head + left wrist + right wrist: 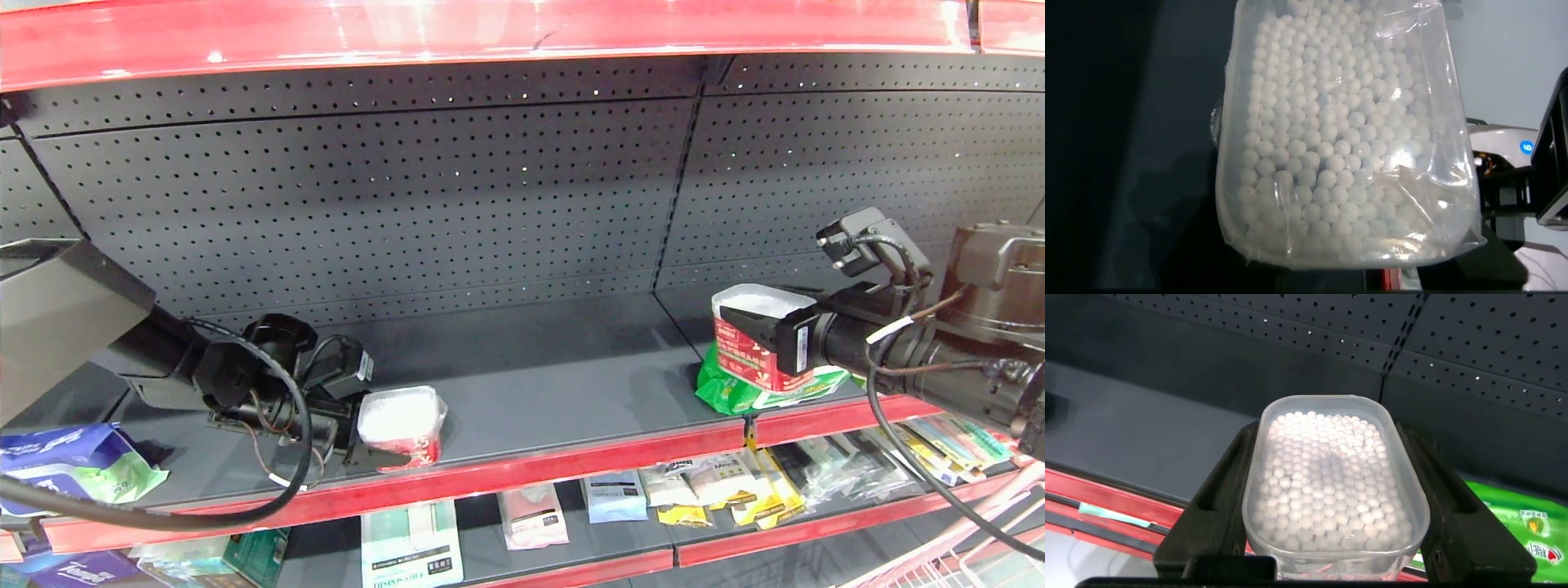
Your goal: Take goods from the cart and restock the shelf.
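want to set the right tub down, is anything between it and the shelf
Yes. A green pack lies on the shelf right under the tub in the right gripper. I can't tell whether the tub touches the pack. The shelf to the robot's left of the pack is bare.

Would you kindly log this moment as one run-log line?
left gripper: opening around clear red-labelled tub of white beads, at shelf front | right gripper: shut on second such tub over green packet
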You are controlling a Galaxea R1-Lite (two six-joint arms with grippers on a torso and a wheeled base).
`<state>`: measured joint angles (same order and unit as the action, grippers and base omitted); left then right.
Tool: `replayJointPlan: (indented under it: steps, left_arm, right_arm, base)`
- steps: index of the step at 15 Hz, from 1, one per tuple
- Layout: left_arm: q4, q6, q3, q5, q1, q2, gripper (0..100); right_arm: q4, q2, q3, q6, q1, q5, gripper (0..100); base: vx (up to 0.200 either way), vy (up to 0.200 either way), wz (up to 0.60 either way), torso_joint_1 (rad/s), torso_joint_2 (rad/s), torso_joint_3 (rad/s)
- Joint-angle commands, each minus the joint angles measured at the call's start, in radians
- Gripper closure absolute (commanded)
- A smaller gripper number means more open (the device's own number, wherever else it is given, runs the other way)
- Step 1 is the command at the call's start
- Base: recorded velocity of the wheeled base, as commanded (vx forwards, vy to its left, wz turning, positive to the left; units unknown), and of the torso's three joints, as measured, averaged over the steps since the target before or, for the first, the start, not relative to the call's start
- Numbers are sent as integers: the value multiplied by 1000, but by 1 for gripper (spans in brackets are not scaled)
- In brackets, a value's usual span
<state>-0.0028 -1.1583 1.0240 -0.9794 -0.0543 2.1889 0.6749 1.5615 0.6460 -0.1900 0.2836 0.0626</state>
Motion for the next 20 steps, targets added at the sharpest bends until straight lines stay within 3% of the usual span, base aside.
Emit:
replayJointPlan:
  steps: [1,18,20]
  left_arm:
    - [-2,0,-1,-1,1,3,0]
    - [0,0,-15,-33,21,-98,0]
    - [0,17,-15,-36,21,-121,0]
  right_arm:
    - [0,0,0,0,0,0,100]
    - [0,-8,0,-2,0,-1,100]
    - [0,-6,6,-5,2,-3,100]
  base:
    - [0,0,0,0,0,0]
    - [0,0,0,0,0,0]
    - [0,0,0,0,0,0]
